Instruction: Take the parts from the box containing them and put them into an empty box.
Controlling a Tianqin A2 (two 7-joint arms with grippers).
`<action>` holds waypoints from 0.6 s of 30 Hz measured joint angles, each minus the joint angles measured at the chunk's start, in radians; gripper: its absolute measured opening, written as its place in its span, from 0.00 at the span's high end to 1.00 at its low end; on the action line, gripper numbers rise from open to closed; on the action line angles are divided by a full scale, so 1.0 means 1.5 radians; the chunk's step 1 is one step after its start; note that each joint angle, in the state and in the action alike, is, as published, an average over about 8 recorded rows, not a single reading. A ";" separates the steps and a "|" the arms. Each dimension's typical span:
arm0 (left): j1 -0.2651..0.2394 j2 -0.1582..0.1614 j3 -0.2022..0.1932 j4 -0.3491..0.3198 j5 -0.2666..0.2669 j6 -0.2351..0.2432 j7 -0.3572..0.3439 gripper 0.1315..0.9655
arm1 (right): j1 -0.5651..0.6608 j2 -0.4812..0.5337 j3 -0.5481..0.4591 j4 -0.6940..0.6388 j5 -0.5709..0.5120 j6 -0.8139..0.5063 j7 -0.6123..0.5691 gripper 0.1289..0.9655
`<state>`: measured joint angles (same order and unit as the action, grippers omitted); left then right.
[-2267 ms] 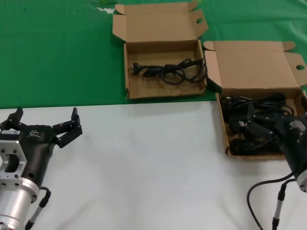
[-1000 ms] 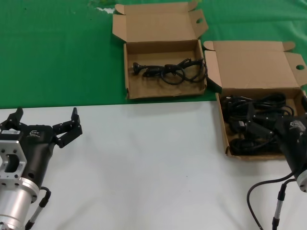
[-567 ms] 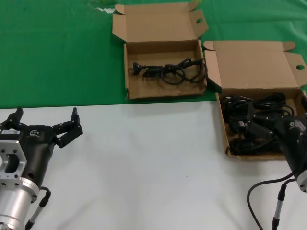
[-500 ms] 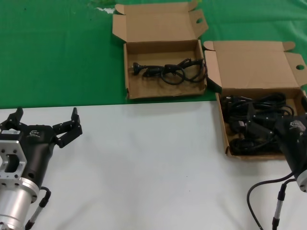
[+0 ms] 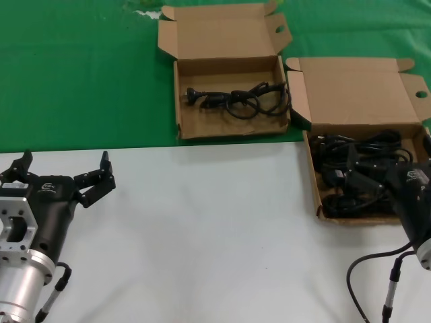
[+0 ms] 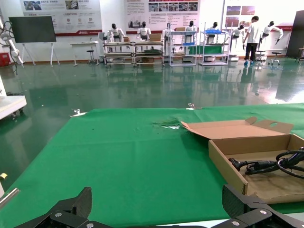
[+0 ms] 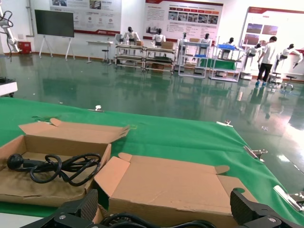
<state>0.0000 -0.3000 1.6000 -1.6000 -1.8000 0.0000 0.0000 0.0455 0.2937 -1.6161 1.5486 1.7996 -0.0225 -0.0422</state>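
Nothing had shifted over the last moments: the right gripper [image 5: 363, 185] stayed above the wide cardboard box [image 5: 314, 176] over the tangled black cords [image 5: 353, 155], fingers spread, seemingly gripping nothing. So the pickup looked stalled. One glossy cord [image 5: 236, 99] lay in the squarer matte box [image 5: 179, 101]. The left gripper [image 5: 64, 176] waited, splayed, above the white table [image 5: 215, 235].

Matt brown cardboard boxes [image 5: 232, 101]

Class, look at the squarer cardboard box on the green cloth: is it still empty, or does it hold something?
Not empty. The squarer box stands open, its lid folded back, and one black power cord lies on its floor.
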 joint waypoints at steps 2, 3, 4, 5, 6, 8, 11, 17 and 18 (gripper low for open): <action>0.000 0.000 0.000 0.000 0.000 0.000 0.000 0.00 | 0.000 0.000 0.000 0.000 0.000 0.000 0.000 0.00; 0.000 0.000 0.000 0.000 0.000 0.000 0.000 0.00 | 0.000 0.000 0.000 0.000 0.000 0.000 0.000 0.00; 0.000 0.000 0.000 0.000 0.000 0.000 0.000 0.00 | 0.000 0.000 0.000 0.000 0.000 0.000 0.000 0.00; 0.000 0.000 0.000 0.000 0.000 0.000 0.000 0.00 | 0.000 0.000 0.000 0.000 0.000 0.000 0.000 0.00; 0.000 0.000 0.000 0.000 0.000 0.000 0.000 0.00 | 0.000 0.000 0.000 0.000 0.000 0.000 0.000 0.00; 0.000 0.000 0.000 0.000 0.000 0.000 0.000 0.00 | 0.000 0.000 0.000 0.000 0.000 0.000 0.000 0.00; 0.000 0.000 0.000 0.000 0.000 0.000 0.000 0.00 | 0.000 0.000 0.000 0.000 0.000 0.000 0.000 0.00; 0.000 0.000 0.000 0.000 0.000 0.000 0.000 0.00 | 0.000 0.000 0.000 0.000 0.000 0.000 0.000 0.00; 0.000 0.000 0.000 0.000 0.000 0.000 0.000 0.00 | 0.000 0.000 0.000 0.000 0.000 0.000 0.000 0.00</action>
<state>0.0000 -0.3000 1.6000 -1.6000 -1.8000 0.0000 0.0000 0.0455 0.2937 -1.6161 1.5486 1.7996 -0.0225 -0.0422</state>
